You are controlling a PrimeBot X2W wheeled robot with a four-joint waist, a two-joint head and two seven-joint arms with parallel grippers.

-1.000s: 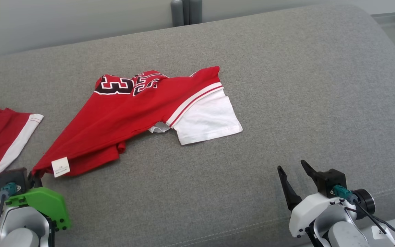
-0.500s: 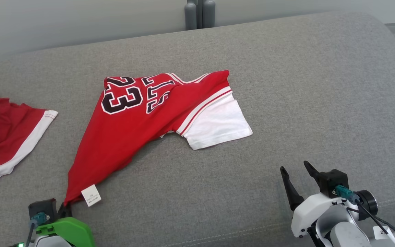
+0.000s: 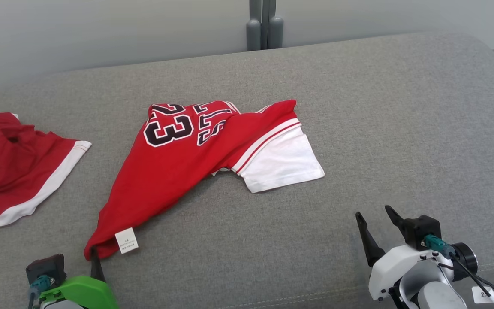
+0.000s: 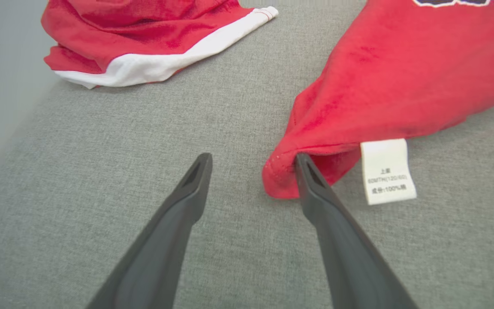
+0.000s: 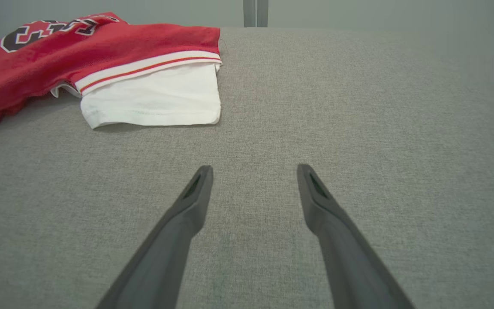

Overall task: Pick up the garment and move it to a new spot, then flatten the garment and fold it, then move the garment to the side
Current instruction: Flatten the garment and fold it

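At the head view's centre, the red number 23 jersey (image 3: pixel 187 167) lies crumpled on the grey cushion (image 3: pixel 380 128). At lower left, the left gripper (image 4: pixel 251 161) gapes wide, gripping nothing, one finger (image 4: pixel 315 193) touching the hem. At lower right, the right gripper (image 5: pixel 253 169) gapes empty.

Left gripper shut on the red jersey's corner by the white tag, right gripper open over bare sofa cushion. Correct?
Not quite. The left gripper is open: in the left wrist view its fingers stand apart, and the red jersey corner by the white tag only touches one fingertip. The right gripper is open over bare grey cushion, as you said.
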